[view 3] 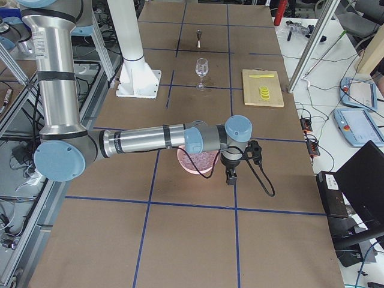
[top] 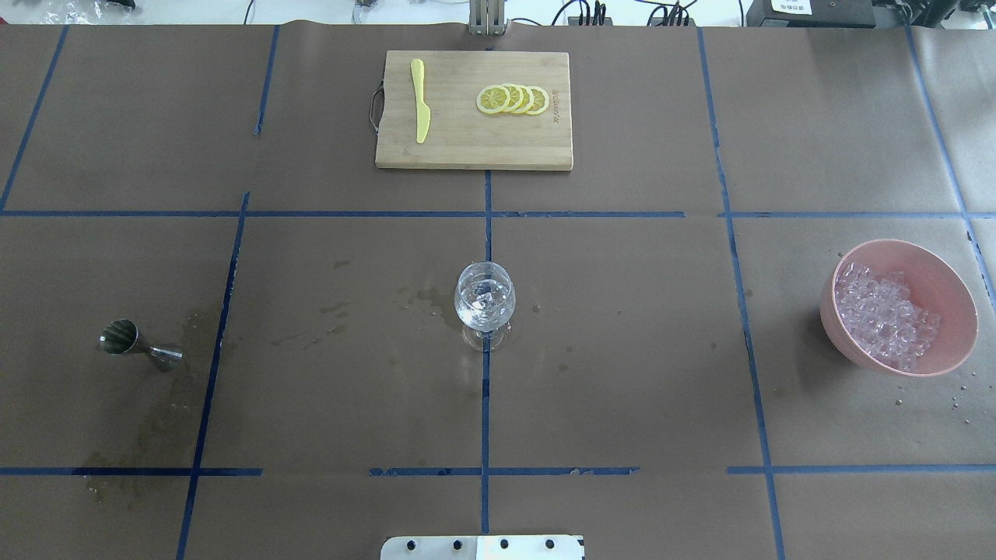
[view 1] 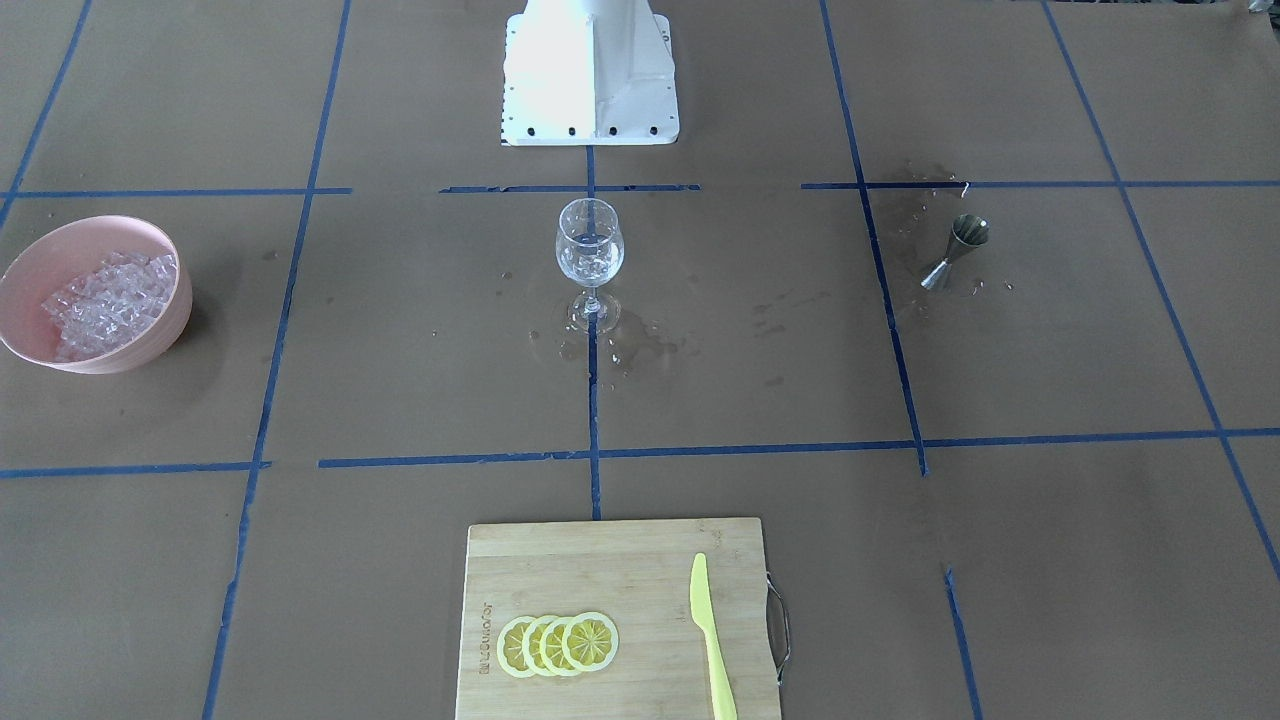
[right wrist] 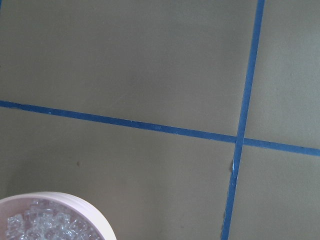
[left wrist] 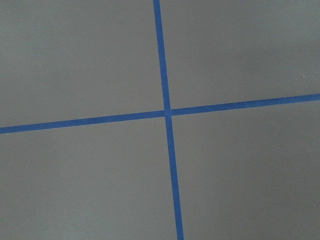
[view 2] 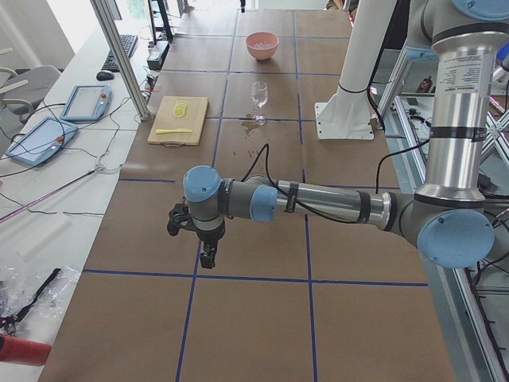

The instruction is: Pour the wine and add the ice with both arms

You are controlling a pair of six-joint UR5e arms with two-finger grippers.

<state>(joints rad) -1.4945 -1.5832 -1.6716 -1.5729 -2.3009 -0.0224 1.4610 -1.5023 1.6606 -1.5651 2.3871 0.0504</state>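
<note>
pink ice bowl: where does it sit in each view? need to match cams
Front-facing: pink bowl at left edge, mid-height.
Overhead: bowl right side, mid-height.
Exterior left: bowl top centre, far end.
Exterior right: bowl centre, partly behind right arm.
Left wrist: not in it.
Right wrist: bowl rim, bottom-left corner.
Landmark: wine glass, mid-table in all four exterior views.

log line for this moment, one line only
left gripper: over bare table, state unclear | right gripper: near bowl, state unclear | glass: upright, ice inside | jigger: standing, unheld
</note>
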